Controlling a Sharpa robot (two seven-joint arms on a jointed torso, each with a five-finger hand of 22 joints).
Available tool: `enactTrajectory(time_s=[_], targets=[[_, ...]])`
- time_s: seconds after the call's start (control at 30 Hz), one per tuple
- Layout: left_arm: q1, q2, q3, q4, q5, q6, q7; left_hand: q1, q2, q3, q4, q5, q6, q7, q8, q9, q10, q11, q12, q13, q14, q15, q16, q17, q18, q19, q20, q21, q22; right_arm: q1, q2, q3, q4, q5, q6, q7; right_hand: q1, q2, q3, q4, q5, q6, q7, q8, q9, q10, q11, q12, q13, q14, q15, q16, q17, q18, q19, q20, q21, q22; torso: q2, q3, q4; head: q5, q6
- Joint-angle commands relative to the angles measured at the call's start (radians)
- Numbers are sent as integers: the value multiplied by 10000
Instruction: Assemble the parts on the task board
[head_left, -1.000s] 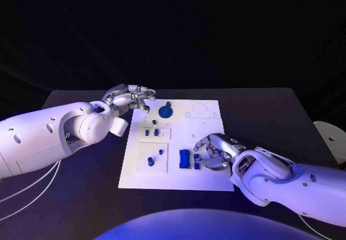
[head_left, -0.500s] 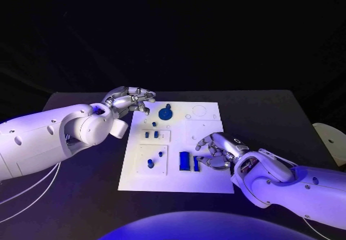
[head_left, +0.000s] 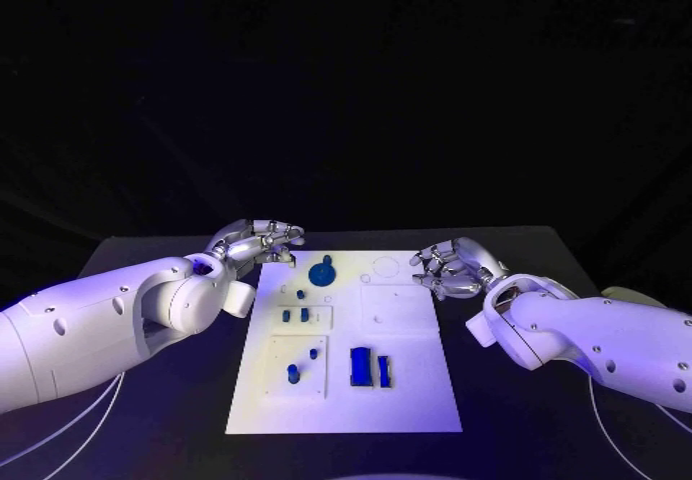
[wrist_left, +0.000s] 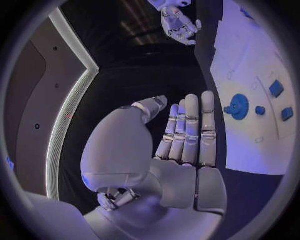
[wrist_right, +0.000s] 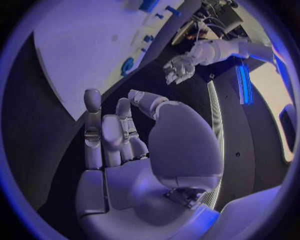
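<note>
The white task board (head_left: 411, 385) lies in the middle of the black table. On it are a blue gear (head_left: 323, 272), five small blue pieces (head_left: 299, 315) and pegs and two long blue blocks (head_left: 369, 368). My left hand (head_left: 257, 243) hovers at the board's far left corner, fingers straight and side by side, holding nothing (wrist_left: 187, 135). My right hand (head_left: 454, 268) hangs over the board's far right edge with its fingers apart and empty (wrist_right: 115, 135). The gear (wrist_left: 238, 106) also appears in the left wrist view.
The black table (head_left: 159, 440) extends on both sides of the board. A pale round object (head_left: 635, 296) sits at the table's right edge, behind my right arm. The board (wrist_right: 81, 50) shows in the right wrist view with my left hand (wrist_right: 179, 67) beyond it.
My right hand has moved from the long blue blocks at the board's near right up to its far right edge. The head camera has tilted, shifting the whole picture. My left hand stays put.
</note>
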Motion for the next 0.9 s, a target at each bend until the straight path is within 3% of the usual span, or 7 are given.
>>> enactTrajectory(time_s=[0.03, 0.47, 0.5, 0.57, 0.67, 0.7, 0.9], targets=[[-46, 234, 14, -415, 447, -564, 820, 5, -71, -2, -23, -144, -108, 103, 25, -49, -175, 184, -268, -199, -958, 268, -1089, -557, -141, -1049, 234, -863, -547, 158, 348, 52, -847, 3974, 1531, 2273, -275, 95, 146, -29, 9, -114, 157, 115, 33, -711, 244, -1591, -1390, -1673, 193, -2539, -2803, 53, -630, 160, -767, -522, -239, -16, -52, -62, 523], [-300, 1481, 207, -2409, 1501, -605, 2178, -268, -82, -308, 70, 20, -219, 211, -547, -421, 569, 348, -2918, -465, -1713, 933, -5867, -2193, -2, -3144, 1068, -2562, -3758, 262, 1889, 143, -3835, 5226, 2593, 3498, -608, 538, -633, -468, -339, -650, 861, -122, -832, -796, 1205, -5396, -6538, -3967, 1509, -8888, -6170, 113, -2994, 1563, -3805, -5316, -630, 86, -116, 165, 1274], [-278, 1418, 194, -2266, 964, -455, 1487, -4003, 1856, -5672, -744, -1736, -8423, -1780, -3557, -3294, -2382, -1283, -4395, -1097, -9286, -659, -9982, -3858, -1698, -10003, -1524, -3157, -11898, 265, 1790, 137, -3656, 4581, 1884, 2739, -4154, 2419, -6504, 5, -2079, -9355, -1367, -1575, -5226, -10605, -535, -6551, -8872, -13386, 175, -12163, -9851, -1704, -11951, -864, -4424, -12384, -523, 30, -90, 116, 1193], [-283, 1411, 196, -2236, 964, -497, 1497, -4368, 1856, -5672, -744, -1736, -8423, -1780, -3557, -3294, -9468, -1283, -4395, -1097, -9286, -659, -9982, -3858, -1698, -10003, -1524, -3157, -11898, 252, 1781, 152, -3614, 4610, 1845, 2756, -4485, 2419, -6504, 5, -2079, -9355, -1367, -1575, -5226, -10605, -535, -6551, -8872, -13386, 175, -12163, -9851, -1704, -11951, -864, -4424, -12384, -528, 32, -69, 115, 1196], [-311, 1378, 206, -2079, 960, -707, 1547, -5211, 1856, -5672, -744, -1736, -8423, -1780, -3557, -3294, -9468, -1283, -4395, -1097, -9286, -659, -9982, -3858, -1698, -10003, -1524, -3157, -11898, 190, 1738, 227, -3403, 4757, 1650, 2842, -5295, 2419, -6504, 5, -2079, -9355, -1367, -1575, -5226, -10605, -535, -6551, -8872, -13386, 175, -12163, -9851, -1704, -11951, -864, -4424, -12384, -557, 44, 37, 113, 1213], [-326, 1361, 211, -1997, 959, -818, 1573, -5531, 1856, -5672, -744, -1736, -8423, -1780, -3557, -3294, -9468, -1283, -4395, -1097, -9286, -659, -9982, -3858, -1698, -10003, -1524, -3157, -11898, 157, 1716, 267, -3292, 4834, 1547, 2887, -12523, 2419, -6504, 5, -2079, -9355, -1367, -1575, -5226, -10605, -535, -6551, -8872, -13386, 175, -12163, -9851, -1704, -11951, -864, -4424, -12384, -573, 51, 92, 111, 1221], [-486, 1171, 265, -1104, 940, -2023, 1860, -12905, 1856, -5672, -744, -1736, -8423, -1780, -3557, -3294, -9468, -1283, -4395, -1097, -9286, -659, -9982, -3858, -1698, -10003, -1524, -3157, -11898, -201, 1472, 696, -2087, 5673, 431, 3377, -12523, 2419, -6504, 5, -2079, -9355, -1367, -1575, -5226, -10605, -535, -6551, -8872, -13386, 175, -12163, -9851, -1704, -11951, -864, -4424, -12384, -675, 94, 463, 102, 1280]])
